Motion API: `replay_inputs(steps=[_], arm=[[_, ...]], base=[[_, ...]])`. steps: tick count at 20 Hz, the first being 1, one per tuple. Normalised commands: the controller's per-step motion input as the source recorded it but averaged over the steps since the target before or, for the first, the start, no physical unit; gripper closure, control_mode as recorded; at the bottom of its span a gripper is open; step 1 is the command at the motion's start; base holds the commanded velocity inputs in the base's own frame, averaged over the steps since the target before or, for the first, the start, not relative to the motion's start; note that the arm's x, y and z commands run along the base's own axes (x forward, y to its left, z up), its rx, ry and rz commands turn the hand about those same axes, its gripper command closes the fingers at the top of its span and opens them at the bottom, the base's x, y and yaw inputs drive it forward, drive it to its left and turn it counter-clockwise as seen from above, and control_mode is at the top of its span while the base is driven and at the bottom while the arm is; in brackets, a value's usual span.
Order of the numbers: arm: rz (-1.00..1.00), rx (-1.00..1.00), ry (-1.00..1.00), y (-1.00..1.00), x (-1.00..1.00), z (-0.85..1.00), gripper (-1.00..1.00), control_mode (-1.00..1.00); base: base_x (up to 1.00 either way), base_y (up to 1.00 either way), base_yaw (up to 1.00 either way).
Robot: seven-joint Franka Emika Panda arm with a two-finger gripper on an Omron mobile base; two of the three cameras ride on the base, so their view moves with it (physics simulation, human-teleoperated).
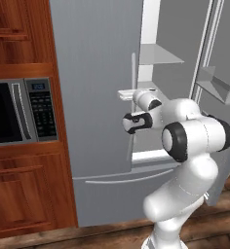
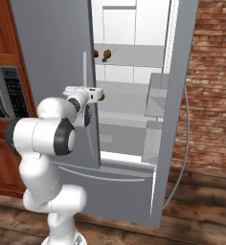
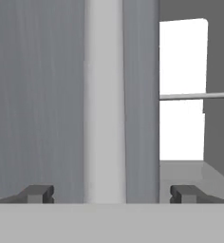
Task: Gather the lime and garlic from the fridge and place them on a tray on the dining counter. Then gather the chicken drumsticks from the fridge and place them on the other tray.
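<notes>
- Left base view: I see the fridge (image 1: 97, 97) with its right door swung wide and its left door shut, white shelves showing in the gap. My arm reaches up to the left door's inner edge, and the gripper (image 1: 123, 95) sits at the slim vertical handle (image 1: 133, 73). A microwave (image 1: 22, 112) is set in the wooden cabinets (image 1: 24, 185) to the left.
- Right base view: the open compartment shows the two chicken drumsticks (image 2: 101, 54) lying on an upper glass shelf, near its left end. A small dark green lime (image 2: 102, 96) peeks out just beside the gripper's far end, on the shelf below. A brick wall (image 2: 213, 86) stands to the right of the open door.
- Hand view: I look straight at the left door's handle (image 3: 104, 99), which runs upright between my two fingertips (image 3: 38, 193). The claw is spread wide, one tip on each side of the handle and apart from it, holding nothing. To the right, the white fridge interior and one shelf edge show.
</notes>
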Motion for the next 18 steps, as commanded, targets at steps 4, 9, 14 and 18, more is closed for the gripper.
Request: replay_inputs(steps=[4, 9, 14, 18], arm=[[0.00, 0.00, 0.00, 0.09, 0.48, -0.07, 1.00, -1.00], [0.00, 0.00, 0.05, 0.16, 0.05, 0.00, 1.00, -1.00], [-0.01, 0.00, 0.21, 0.14, 0.03, 0.02, 1.00, -1.00], [-0.11, 0.05, 0.56, 0.04, -0.89, 0.33, 1.00, -1.00]], base=[[0.00, 0.00, 0.00], [0.00, 0.00, 0.00], [0.00, 0.00, 0.00], [0.00, 0.00, 0.00]])
